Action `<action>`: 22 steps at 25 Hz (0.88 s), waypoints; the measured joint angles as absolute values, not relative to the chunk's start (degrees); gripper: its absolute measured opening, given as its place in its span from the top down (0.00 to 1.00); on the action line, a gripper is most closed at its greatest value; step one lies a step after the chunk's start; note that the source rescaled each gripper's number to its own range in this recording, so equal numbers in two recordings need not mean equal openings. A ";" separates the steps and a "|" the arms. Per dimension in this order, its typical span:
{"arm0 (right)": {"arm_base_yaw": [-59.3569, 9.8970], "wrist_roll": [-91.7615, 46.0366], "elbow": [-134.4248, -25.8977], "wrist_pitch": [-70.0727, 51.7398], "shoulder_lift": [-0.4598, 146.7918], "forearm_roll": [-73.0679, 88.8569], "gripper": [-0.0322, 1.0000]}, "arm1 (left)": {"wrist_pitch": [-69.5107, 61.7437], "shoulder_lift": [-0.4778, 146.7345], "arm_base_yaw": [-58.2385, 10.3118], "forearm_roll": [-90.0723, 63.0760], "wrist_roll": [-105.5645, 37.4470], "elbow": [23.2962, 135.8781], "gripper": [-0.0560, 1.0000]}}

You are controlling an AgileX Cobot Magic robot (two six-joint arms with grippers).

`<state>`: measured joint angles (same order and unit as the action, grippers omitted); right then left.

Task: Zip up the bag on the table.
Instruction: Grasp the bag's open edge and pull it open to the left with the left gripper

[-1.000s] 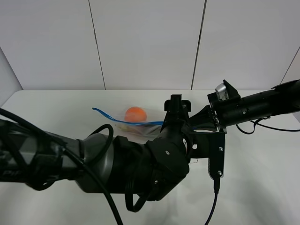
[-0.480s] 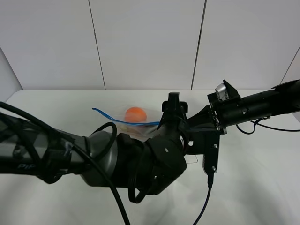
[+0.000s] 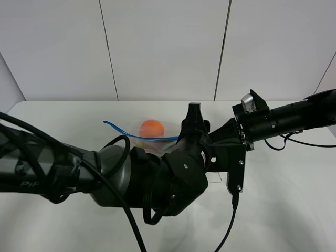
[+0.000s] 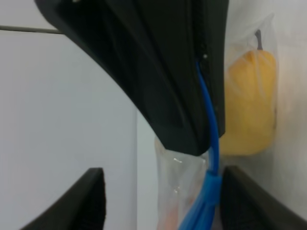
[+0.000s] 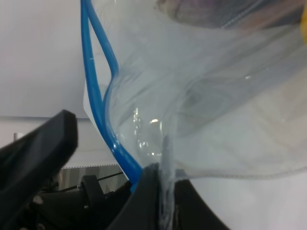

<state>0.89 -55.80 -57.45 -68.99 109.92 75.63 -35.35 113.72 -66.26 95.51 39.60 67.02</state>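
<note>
The clear bag [image 3: 157, 140] lies on the white table [image 3: 294, 199], mostly hidden behind my left arm. Its blue zipper strip [image 3: 131, 130] runs from the far left edge toward the middle, with an orange fruit [image 3: 152, 127] behind it. My left gripper [image 3: 193, 131] is shut on the zipper strip [image 4: 211, 143]; yellow produce [image 4: 252, 105] shows through the plastic beside it. My right gripper [image 3: 223, 137] reaches in from the right and is shut on the bag's end [image 5: 192, 120], next to the blue strip [image 5: 103, 110].
My left arm's bulky black body and cables [image 3: 131, 184] fill the near left of the table. The right arm [image 3: 289, 119] stretches in over the far right side. White wall panels [image 3: 163, 47] stand behind the table.
My left gripper and wrist have shifted slightly to the left along the zipper strip. The right arm and the bag have not visibly moved.
</note>
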 joint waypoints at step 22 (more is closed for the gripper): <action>0.89 -55.80 -57.45 -68.99 109.92 75.63 0.97 | -34.11 113.72 -66.43 92.92 39.65 67.02 0.56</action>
